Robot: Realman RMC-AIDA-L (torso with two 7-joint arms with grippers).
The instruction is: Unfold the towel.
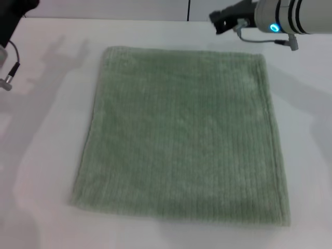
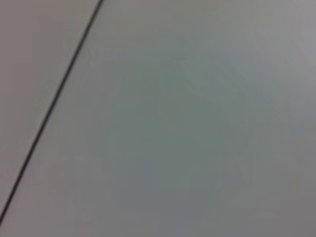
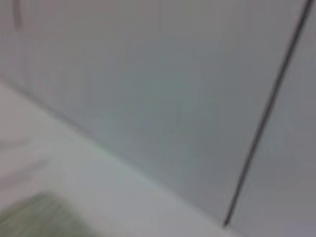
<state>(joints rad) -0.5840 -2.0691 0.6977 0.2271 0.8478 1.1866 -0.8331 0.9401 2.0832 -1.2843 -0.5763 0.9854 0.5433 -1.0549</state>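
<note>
Jaws of the left arm are cropped, state unreadable; right jaws are closed; towel (image 1: 181,137) lies flat on the table (image 1: 46,129).

Pale sage green on white — towel and desk.

The towel (image 1: 181,135) is seen in pale sage green, marked by fine ribbed stripes running along its length, with a plain hem of the same green. The desk (image 1: 46,140) is shown white, crossed by soft grey shadows. The right arm (image 1: 290,15) is white with black bands and a small blue-lit ring — its claw (image 1: 222,22) is black.
</note>
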